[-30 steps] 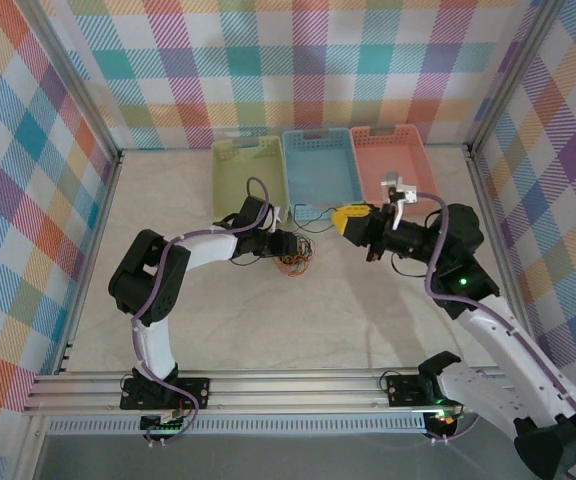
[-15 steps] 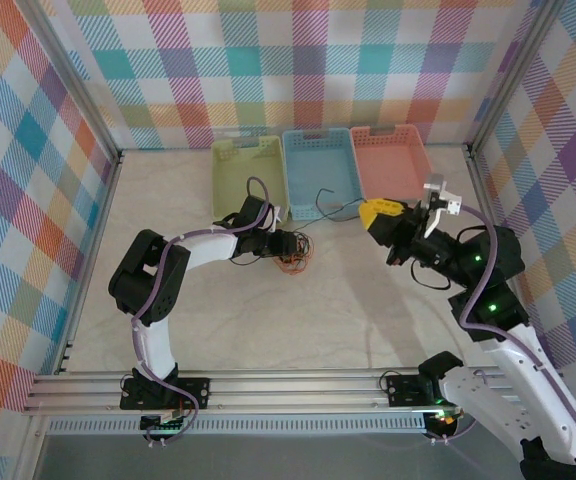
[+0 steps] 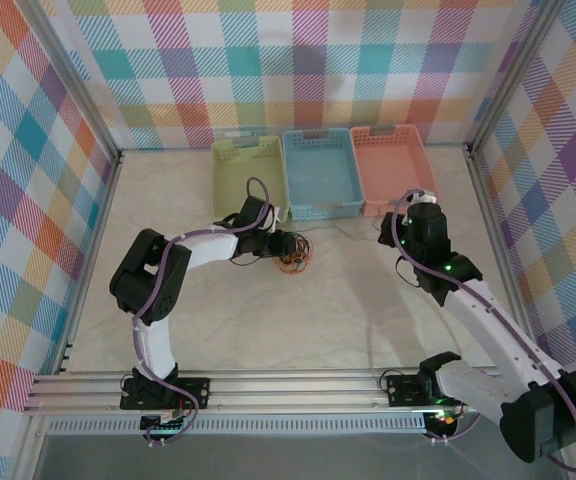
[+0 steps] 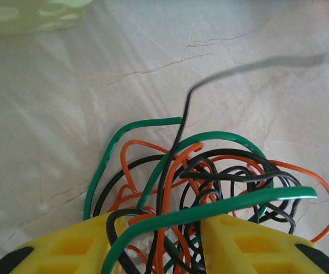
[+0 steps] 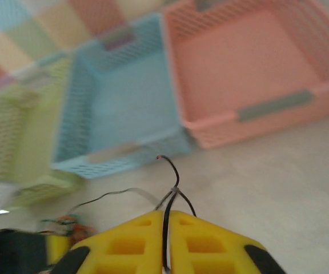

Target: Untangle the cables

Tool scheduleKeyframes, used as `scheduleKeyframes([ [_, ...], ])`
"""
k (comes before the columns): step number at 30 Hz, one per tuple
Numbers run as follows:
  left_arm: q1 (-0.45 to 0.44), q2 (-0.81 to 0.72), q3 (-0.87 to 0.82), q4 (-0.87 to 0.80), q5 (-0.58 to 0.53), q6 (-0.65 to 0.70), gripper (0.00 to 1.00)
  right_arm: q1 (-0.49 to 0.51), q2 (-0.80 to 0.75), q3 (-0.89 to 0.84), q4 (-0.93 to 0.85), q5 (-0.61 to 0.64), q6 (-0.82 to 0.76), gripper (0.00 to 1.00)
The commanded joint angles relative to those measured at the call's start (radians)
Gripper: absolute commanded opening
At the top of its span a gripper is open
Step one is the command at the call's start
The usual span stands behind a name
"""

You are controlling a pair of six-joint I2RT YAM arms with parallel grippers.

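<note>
A: Step?
B: Pulling one strand loose. My right gripper (image 5: 167, 220) was pinched on a black cable (image 5: 173, 171). My left gripper (image 4: 159, 228) was clamped around the knot of cables (image 4: 210, 177), mid-table (image 3: 318, 320).
A: Next?
B: Probably draw it rightward till it slips free. The blue basket (image 5: 113, 154) sat just behind, with open room right and toward me.

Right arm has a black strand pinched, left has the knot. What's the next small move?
Probably ease the right gripper a little farther from the tangle. Its jaws pinch the black cable near one end, and that strand runs back into the loops held by the left gripper, so it is not free yet.
</note>
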Motion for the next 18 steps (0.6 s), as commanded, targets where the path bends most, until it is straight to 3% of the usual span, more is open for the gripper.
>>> scheduleKeyframes([
  [1, -0.001, 0.009, 0.015, -0.016, -0.008, 0.007, 0.40, -0.051, 0.035, 0.001, -0.041, 0.119, 0.109, 0.28],
  [4, -0.001, 0.008, 0.013, -0.014, -0.007, 0.007, 0.40, -0.095, 0.086, 0.009, -0.061, 0.087, 0.142, 0.45],
  [7, -0.001, 0.007, 0.013, -0.012, -0.004, 0.007, 0.40, -0.098, 0.074, 0.011, -0.041, 0.028, 0.124, 0.53],
  [9, -0.001, 0.008, 0.013, -0.010, -0.001, 0.005, 0.40, -0.098, 0.057, 0.000, 0.025, -0.077, 0.096, 0.53],
  [13, -0.001, 0.007, 0.012, -0.007, 0.001, 0.004, 0.40, -0.095, 0.126, -0.002, 0.195, -0.452, 0.023, 0.50],
  [16, -0.001, 0.005, 0.010, -0.006, 0.001, 0.004, 0.40, -0.065, 0.296, 0.143, 0.052, -0.588, -0.048, 0.49],
  [18, -0.001, 0.003, 0.012, -0.004, 0.001, 0.004, 0.40, -0.041, 0.412, 0.245, -0.070, -0.615, -0.085, 0.47],
])
